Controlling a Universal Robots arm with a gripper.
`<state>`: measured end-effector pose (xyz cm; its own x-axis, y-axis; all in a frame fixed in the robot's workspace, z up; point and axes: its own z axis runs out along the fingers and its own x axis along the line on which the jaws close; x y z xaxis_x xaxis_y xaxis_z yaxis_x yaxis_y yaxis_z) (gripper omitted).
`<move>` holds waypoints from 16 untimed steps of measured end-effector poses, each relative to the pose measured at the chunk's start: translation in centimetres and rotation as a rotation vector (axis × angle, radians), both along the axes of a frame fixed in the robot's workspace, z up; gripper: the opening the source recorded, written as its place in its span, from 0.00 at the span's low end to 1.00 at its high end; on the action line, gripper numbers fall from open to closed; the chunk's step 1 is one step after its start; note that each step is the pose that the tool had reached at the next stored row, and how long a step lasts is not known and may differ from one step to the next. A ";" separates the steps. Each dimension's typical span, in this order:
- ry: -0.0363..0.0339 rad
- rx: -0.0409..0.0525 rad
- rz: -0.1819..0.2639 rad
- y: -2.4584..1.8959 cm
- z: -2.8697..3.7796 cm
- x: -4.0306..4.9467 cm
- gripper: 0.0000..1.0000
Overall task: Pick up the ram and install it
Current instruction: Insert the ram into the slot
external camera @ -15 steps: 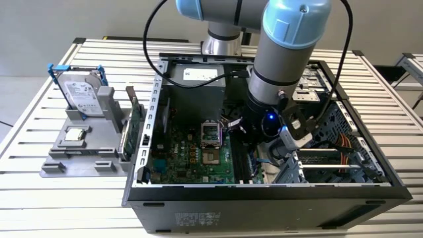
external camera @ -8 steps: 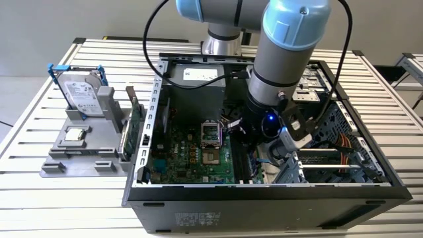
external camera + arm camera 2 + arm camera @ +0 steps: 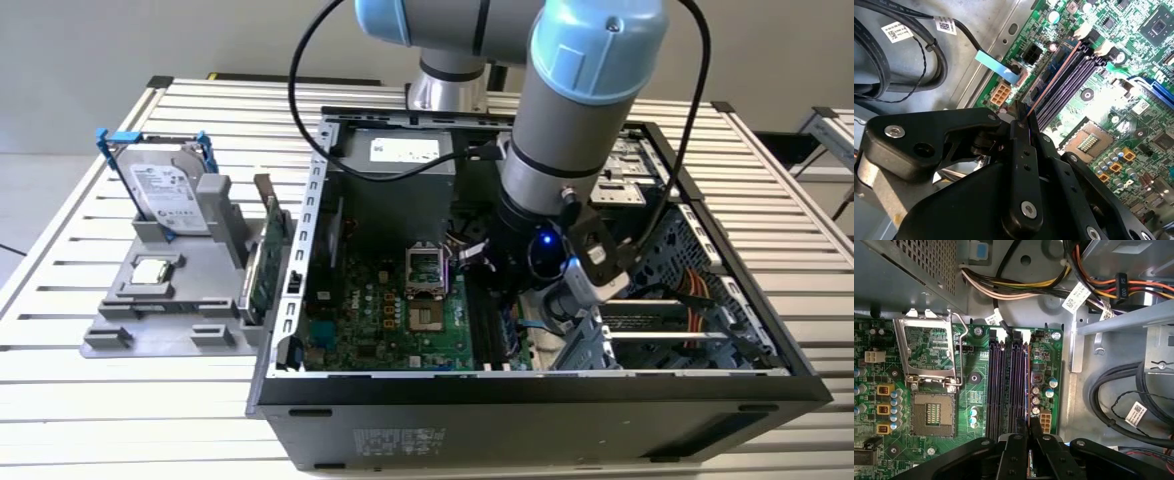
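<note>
One claw (image 3: 1021,117) is hanging inside the open computer case (image 3: 534,400), directly over the bank of black memory slots (image 3: 1004,385) on the motherboard (image 3: 929,360). Its two fingers (image 3: 1015,450) are pinching almost together, and what they are gripping appears, in both wrist views, to be the ram (image 3: 1051,80), seen edge-on as a thin line running forward from the fingertips. The relation that matters is one of alignment: the ram's long axis is lying parallel to the slots, and the stick is sitting over the slot at the edge of the bank farthest from the processor socket (image 3: 934,412). Whether its lower edge is touching that slot or is hovering just above it cannot be told. Seating is judged not yet complete.
</note>
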<state>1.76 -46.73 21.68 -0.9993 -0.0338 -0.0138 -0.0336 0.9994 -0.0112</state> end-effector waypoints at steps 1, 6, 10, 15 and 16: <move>0.0001 0.0000 0.000 0.00 -0.04 0.00 0.00; 0.0002 -0.0001 0.000 0.00 -0.13 0.00 0.00; 0.0002 0.0000 0.000 0.00 -0.14 -0.03 0.00; 0.0001 0.0001 -0.002 0.00 -0.14 -0.18 0.00; 0.0001 0.0001 -0.003 0.00 -0.14 -0.24 0.00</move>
<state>1.52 -46.73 21.54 -0.9994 -0.0303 -0.0138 -0.0302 0.9995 -0.0111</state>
